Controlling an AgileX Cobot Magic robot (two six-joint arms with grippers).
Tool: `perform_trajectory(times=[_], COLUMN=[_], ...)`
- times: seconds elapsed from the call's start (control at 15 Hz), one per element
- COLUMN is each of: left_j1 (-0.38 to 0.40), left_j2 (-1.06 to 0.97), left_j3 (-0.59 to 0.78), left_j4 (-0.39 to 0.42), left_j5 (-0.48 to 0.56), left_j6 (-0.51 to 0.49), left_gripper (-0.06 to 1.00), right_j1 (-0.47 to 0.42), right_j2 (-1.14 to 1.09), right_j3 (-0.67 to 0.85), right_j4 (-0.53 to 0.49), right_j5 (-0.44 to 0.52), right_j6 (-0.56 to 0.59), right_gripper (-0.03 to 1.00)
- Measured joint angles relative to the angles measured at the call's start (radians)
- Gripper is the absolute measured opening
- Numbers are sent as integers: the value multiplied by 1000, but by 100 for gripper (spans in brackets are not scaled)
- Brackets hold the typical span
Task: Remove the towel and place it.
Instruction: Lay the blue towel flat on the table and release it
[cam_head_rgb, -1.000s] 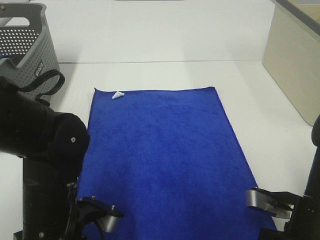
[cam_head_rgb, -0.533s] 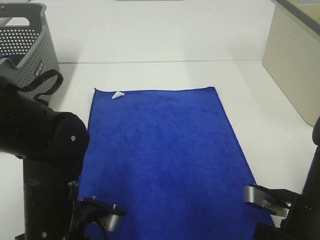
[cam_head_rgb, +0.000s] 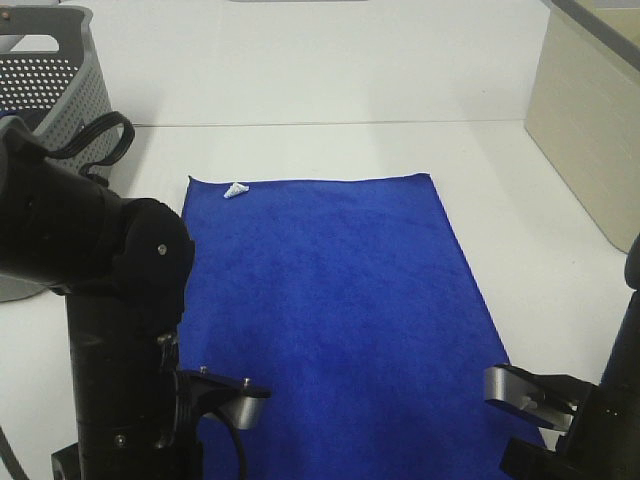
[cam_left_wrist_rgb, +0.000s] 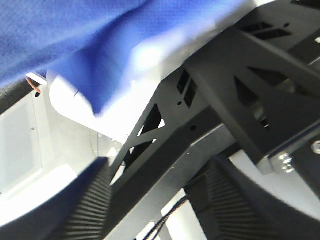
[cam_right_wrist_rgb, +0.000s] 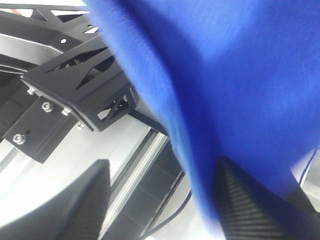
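Note:
The deep blue towel (cam_head_rgb: 330, 300) lies spread flat on the white table, with a small white tag (cam_head_rgb: 235, 190) at its far left corner. Its near edge hangs over the table's front edge. In the left wrist view my left gripper (cam_left_wrist_rgb: 160, 200) is open, and the towel's edge (cam_left_wrist_rgb: 90, 45) is beyond the fingers, not between them. My right gripper (cam_right_wrist_rgb: 160, 205) is open too. A loose fold of the towel (cam_right_wrist_rgb: 210, 100) hangs down beside one finger (cam_right_wrist_rgb: 250, 210). In the exterior high view both arms stand at the towel's near corners.
A grey perforated basket (cam_head_rgb: 55, 70) stands at the far left of the table (cam_head_rgb: 330, 70), partly behind my left arm (cam_head_rgb: 110, 290). A beige box (cam_head_rgb: 590, 130) sits along the right side. My right arm (cam_head_rgb: 590, 420) is at the bottom right corner.
Both grippers have opened from shut and let go of the towel's near edge. The left arm has shifted a little to the right; the towel stays flat.

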Motion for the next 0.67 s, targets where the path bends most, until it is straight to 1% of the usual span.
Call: perform_trajectory(times=[0.13, 0.33, 0.53, 0.67], left_j1=[0, 0, 0, 0], left_j2=[0, 0, 0, 0], left_j3=[-16, -25, -78, -129], left_j4=[0, 1, 14, 26], left_j5=[46, 93, 106, 107], left_j6=[-11, -13, -16, -16], left_gripper=[61, 62, 62, 62], right_j1=[0, 0, 0, 0], right_j2=[0, 0, -29, -103], right_j3=[0, 0, -2, -45], right_j4=[0, 0, 0, -5], right_j5=[15, 19, 21, 26], right_j6=[0, 0, 1, 10], right_gripper=[62, 66, 67, 67])
